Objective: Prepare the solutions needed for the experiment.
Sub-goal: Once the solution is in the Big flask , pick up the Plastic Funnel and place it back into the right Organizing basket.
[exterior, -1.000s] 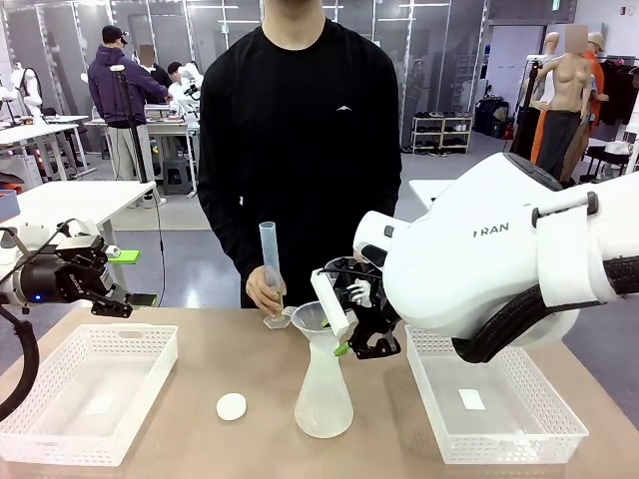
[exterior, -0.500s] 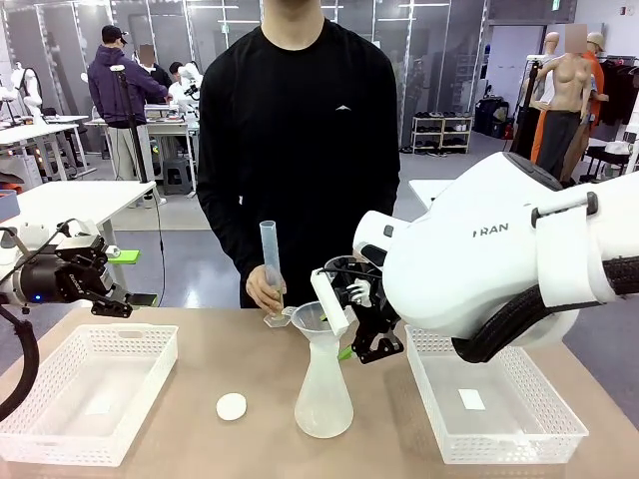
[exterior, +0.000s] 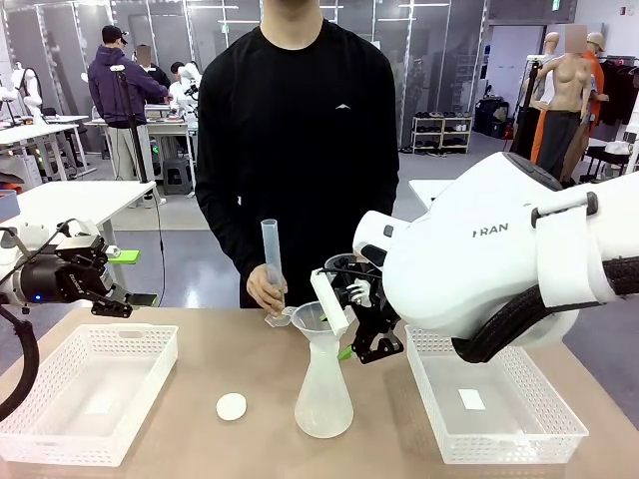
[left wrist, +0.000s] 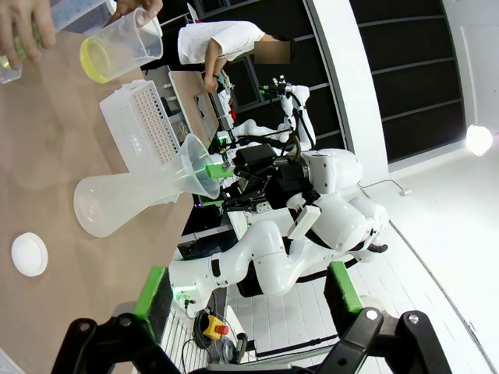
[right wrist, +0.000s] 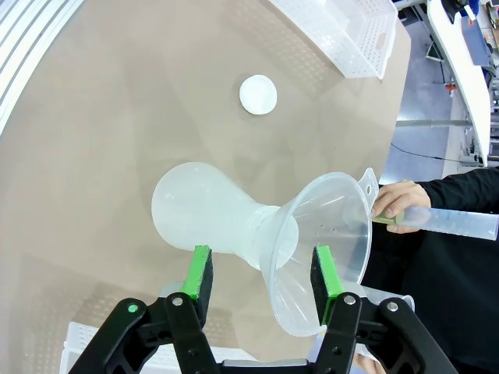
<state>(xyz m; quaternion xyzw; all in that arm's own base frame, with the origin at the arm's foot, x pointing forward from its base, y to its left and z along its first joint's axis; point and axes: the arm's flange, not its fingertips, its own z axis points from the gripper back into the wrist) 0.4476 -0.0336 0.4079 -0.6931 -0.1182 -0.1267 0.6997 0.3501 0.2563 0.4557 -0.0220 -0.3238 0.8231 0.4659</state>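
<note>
The flask [exterior: 323, 394] stood upright at mid-table with a funnel [exterior: 312, 321] seated in its mouth, and no liquid could be made out through its frosted wall. The right gripper [right wrist: 262, 276] sat just beside the flask's neck on the robot's right. Its jaws were apart, set astride the funnel's side without clamping it. It was far nearer than the left gripper [left wrist: 246, 292], which hung spread wide and empty well off to the flask's left. The solution [left wrist: 97, 61], a shallow pale yellow layer, lay in a clear beaker [left wrist: 125, 43] beyond the flask on the person's side. The person's hand [exterior: 266, 289] held a graduated cylinder [exterior: 269, 249] just beyond the funnel's rim, long axis upright. Pouring would likely come from that far side. A white cap [exterior: 231, 406] lay left of the flask.
</note>
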